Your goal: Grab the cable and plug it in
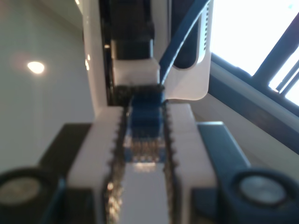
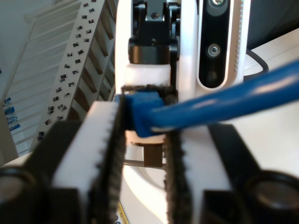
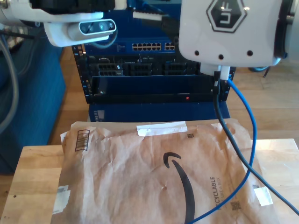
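The blue cable's [image 1: 145, 119] plug end lies between the toothed pads of my first gripper [image 1: 145, 100], which is shut on it. From there the cord runs up past the other gripper's white body. My second gripper [image 2: 145, 105] meets it tip to tip and is shut on the cable's [image 2: 142, 114] blue boot, while the cord sweeps out sideways in front of one finger. In the exterior view the cable [image 3: 252, 135] hangs in a loop from under a white arm housing [image 3: 226, 30] at that view's upper right, down over the envelope.
A dark rack with a row of network ports [image 3: 152, 46] stands behind the wooden table [image 3: 32, 172]. A large brown paper envelope [image 3: 154, 177] covers most of the tabletop. A black arm cable [image 3: 229, 135] hangs beside the blue one. An arm's camera [image 3: 96, 27] shows at the exterior view's upper left.
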